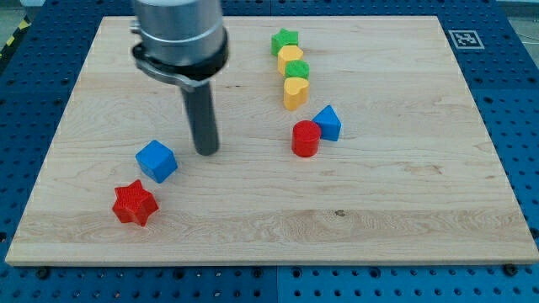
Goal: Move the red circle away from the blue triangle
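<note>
A pale wooden board (404,210) lies on a blue perforated bench (514,101), with a small black-and-white marker (462,38) at the board's corner at the view's top right.

The red circle (306,139), an upright red cylinder, stands a little right of the board's middle. The blue triangle (328,123) sits just beside it, up and to the view's right, the two touching or nearly so; I cannot tell which.

Above them, toward the view's top, four blocks form a short, close column: a green star (285,40) at the top, then a yellow hexagon (291,56), a green circle (296,70), and a yellow heart (294,93) at the bottom, near the red circle but apart from it.

My tip (205,152) rests on the board well to the view's left of the red circle, touching no block. It is a plain dark rod with nothing to open, close or hold.

Just left and below the tip lies a blue cube (156,161), near but clear of it. Lower left again sits a red star (135,203), close to the cube.
</note>
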{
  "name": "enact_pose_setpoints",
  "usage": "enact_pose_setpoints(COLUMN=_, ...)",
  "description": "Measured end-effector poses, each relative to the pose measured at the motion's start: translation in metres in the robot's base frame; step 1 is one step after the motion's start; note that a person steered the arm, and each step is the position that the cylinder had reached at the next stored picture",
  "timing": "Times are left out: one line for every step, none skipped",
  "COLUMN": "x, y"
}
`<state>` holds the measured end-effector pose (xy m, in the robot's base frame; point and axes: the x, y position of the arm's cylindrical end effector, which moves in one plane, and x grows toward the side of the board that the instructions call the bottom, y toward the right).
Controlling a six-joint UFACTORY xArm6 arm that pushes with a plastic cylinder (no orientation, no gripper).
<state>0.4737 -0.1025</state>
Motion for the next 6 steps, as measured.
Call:
enact_pose_setpoints(x=0.008, y=-0.021)
enact_pose_setpoints(x=0.037, y=-0.040)
enact_pose_setpoints(x=0.046, y=-0.050)
enact_pose_setpoints(x=0.031, y=-0.007)
enact_pose_setpoints(x=0.051, y=0.073)
enact_pose_setpoints(x=0.083, y=0.154)
